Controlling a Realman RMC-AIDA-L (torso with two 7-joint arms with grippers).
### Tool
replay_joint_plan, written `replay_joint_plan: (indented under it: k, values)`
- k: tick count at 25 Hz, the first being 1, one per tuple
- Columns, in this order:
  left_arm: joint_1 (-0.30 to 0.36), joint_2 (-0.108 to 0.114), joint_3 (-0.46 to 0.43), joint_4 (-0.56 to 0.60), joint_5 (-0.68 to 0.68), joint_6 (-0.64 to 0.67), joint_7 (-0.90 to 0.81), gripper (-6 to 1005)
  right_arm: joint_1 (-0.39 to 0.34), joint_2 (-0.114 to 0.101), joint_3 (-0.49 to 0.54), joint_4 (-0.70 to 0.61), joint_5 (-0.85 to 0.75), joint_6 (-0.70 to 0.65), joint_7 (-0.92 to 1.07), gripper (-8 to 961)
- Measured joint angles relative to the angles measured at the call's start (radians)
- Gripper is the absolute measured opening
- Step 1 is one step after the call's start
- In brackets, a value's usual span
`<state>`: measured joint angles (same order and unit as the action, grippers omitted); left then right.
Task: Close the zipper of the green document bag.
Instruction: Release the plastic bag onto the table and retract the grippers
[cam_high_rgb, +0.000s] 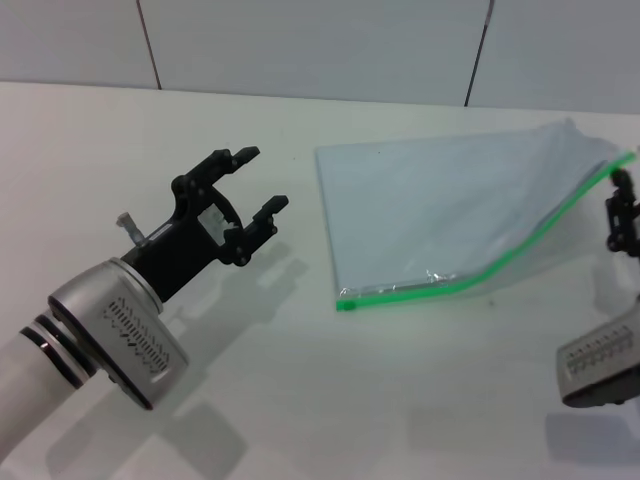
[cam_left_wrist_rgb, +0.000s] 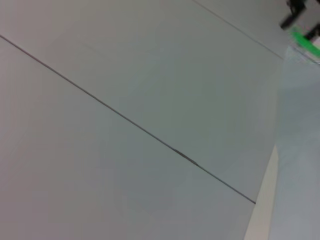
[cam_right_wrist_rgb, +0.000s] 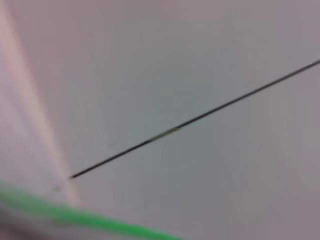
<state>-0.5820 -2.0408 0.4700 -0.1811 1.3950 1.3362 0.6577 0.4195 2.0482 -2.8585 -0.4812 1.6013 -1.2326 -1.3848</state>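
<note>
So the green document bag (cam_high_rgb: 450, 215) lies on the white tabletop (cam_high_rgb: 330, 400) with its right end lifted, a bit toward 2 o'clock from the middle of the head view. Its zipper (cam_high_rgb: 480, 270) runs along the near long edge, from the corner around 6 o'clock of the bag up to the far right corner at 3 o'clock.

The right gripper (cam_high_rgb: 620, 215) sits right at that far right end of the zipper, touching or just beside the green strip. I can't tell if its fingers are closed on anything, and I can't make out the slider there either. The left gripper (cam_high_rgb: 258, 182) hovers off at 9 o'clock from the bag, fingers spread apart, holding nothing, well apart from the bag's left edge.

My guess is the step is letting go of the bag's raised right end. To close the zipper after that, I'd pin the bag with the left gripper near the zipper's opposite corner so the pouch doesn't slide, then pull the slider straight along the strip, keeping low.

Nothing stands in the way. Only the tiled wall (cam_high_rgb: 320, 45) sits behind at 12 o'clock.
</note>
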Motion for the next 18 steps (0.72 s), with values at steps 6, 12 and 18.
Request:
replay_joint_plan:
  k: [6, 12, 18]
  values:
    - [0.004, 0.002, -0.012, 0.000, -0.023, 0.002, 0.000, 645, -0.034, 0.002, -0.015, -0.039, -0.001, -0.210, 0.024, 431]
    - [0.019, 0.002, -0.040, 0.000, -0.032, 0.066, -0.012, 642, -0.041, 0.003, -0.017, -0.081, -0.014, -0.296, 0.041, 676]
    - [0.054, 0.006, -0.086, 0.009, -0.073, 0.225, -0.151, 639, -0.037, 0.002, -0.018, -0.105, -0.029, -0.359, 0.237, 803]
